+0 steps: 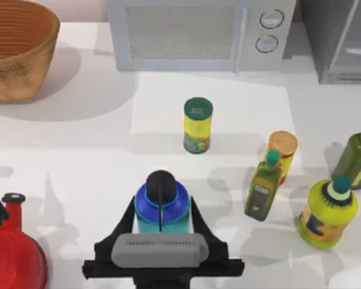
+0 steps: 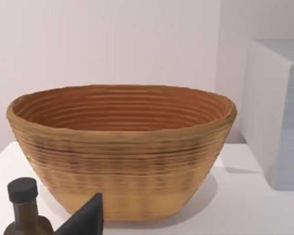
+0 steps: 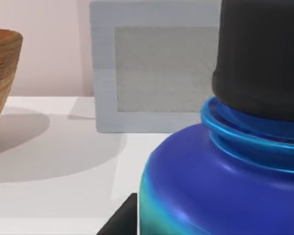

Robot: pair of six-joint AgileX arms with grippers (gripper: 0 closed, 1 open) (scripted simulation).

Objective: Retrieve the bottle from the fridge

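Bottle (image 1: 161, 208): nearest the overhead camera, at the table's front centre, blue with a black domed cap, upright between two black fingers; in the right wrist view (image 3: 225, 186) it looms very close, cap and blue shoulder up against the lens.
Right gripper (image 1: 161, 224): at the front edge of the table, its grey body just in front of the bottle, one finger on each side of the blue body.
Fingers (image 1: 124, 227): spread to about the bottle's width and apparently touching its sides; I judge it a hold.
Fridge (image 1: 343, 42): dark grey box at the back right corner, well apart from the bottle.
Step in hand: the bottle is already out of the fridge and near the front, so I judge the retrieval nearly done.
Next move: probably setting the bottle on the table (image 1: 96, 150) and letting go, staying clear of the yellow-green can (image 1: 198, 125) behind it.
Left gripper: parked at the table's left; one dark fingertip (image 2: 85, 218) shows in its wrist view facing the basket (image 2: 120, 147), and I cannot tell its opening.
Nearby: microwave (image 1: 198, 33) at the back centre.
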